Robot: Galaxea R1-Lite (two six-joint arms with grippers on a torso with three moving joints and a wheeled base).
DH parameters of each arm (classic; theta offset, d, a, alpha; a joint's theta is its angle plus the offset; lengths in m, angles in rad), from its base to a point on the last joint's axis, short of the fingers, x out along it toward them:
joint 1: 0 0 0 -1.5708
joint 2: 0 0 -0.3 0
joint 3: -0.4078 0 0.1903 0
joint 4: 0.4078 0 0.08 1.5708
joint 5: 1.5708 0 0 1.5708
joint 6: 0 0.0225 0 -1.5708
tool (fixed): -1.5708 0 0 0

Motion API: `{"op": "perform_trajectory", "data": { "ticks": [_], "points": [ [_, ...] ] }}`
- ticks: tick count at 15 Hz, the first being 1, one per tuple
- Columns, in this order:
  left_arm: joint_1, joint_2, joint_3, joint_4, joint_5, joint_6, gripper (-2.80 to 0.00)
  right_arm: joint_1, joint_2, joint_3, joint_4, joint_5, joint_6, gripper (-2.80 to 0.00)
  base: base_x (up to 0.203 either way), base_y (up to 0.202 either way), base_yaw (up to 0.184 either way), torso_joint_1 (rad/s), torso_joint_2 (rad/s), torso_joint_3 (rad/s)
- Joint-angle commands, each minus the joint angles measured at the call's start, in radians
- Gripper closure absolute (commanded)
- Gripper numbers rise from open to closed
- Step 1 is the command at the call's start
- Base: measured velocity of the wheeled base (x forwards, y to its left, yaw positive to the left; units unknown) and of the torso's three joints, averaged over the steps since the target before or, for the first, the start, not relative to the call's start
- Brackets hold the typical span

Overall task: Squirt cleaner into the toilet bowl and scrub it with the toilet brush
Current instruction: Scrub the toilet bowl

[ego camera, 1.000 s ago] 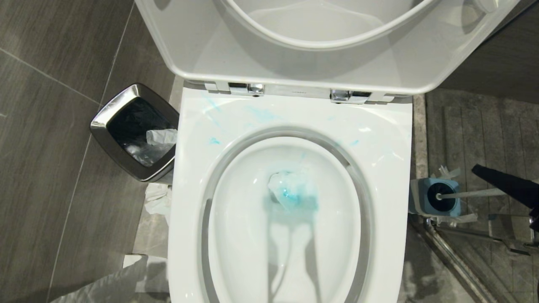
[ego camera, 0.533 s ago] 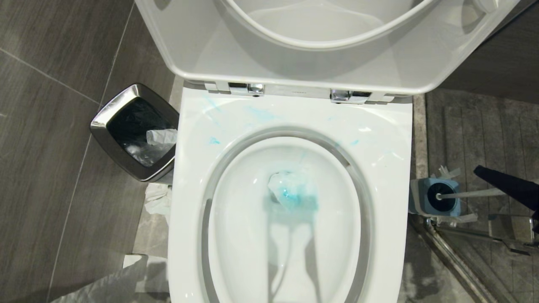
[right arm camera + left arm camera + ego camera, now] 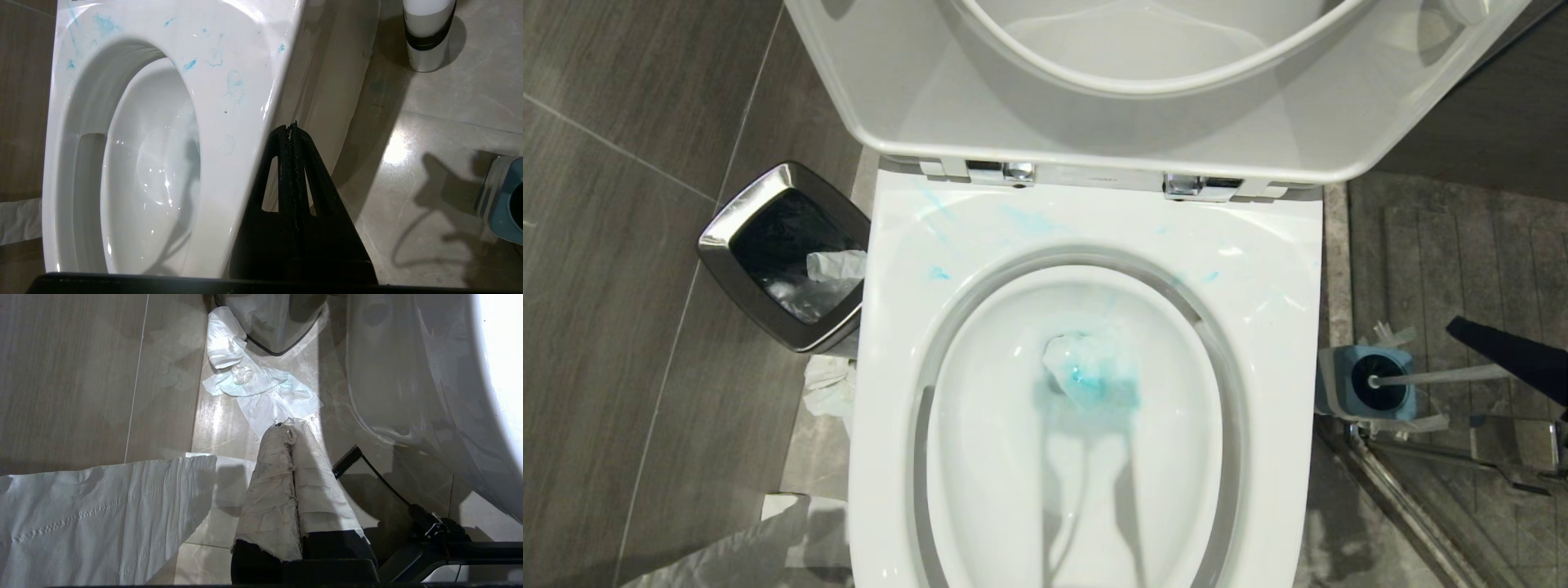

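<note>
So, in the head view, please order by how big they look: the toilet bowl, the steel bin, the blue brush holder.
1. toilet bowl, by far the largest
2. steel bin
3. blue brush holder, the smallest

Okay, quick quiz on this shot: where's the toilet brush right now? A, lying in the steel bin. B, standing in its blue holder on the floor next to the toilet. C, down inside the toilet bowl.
B: the toilet brush has its head in the blue holder on the floor beside the toilet bowl, its handle slanting toward the right tool, which is shut and not gripping it.
</note>
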Motion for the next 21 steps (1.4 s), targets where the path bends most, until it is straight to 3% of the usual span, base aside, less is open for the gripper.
{"op": "perform_trajectory", "data": {
  "ticks": [1, 9, 21],
  "points": [
    [0.000, 0.000, 0.008, 0.000, 0.000, -0.001, 0.00, 0.001, 0.000, -0.001, -0.004, 0.003, 0.002, 0.00, 0.000, 0.000, 0.000, 0.000, 0.00, 0.000],
    [0.000, 0.000, 0.008, 0.000, 0.000, -0.001, 0.00, -0.001, -0.011, 0.005, -0.003, -0.060, 0.002, 0.00, 0.000, 0.000, 0.000, 0.000, 0.00, 0.000],
    [0.000, 0.000, 0.008, 0.000, 0.000, -0.001, 0.00, 0.001, 0.010, 0.004, -0.004, -0.059, 0.001, 0.00, 0.000, 0.000, 0.000, 0.000, 0.00, 0.000]
  ]
}}
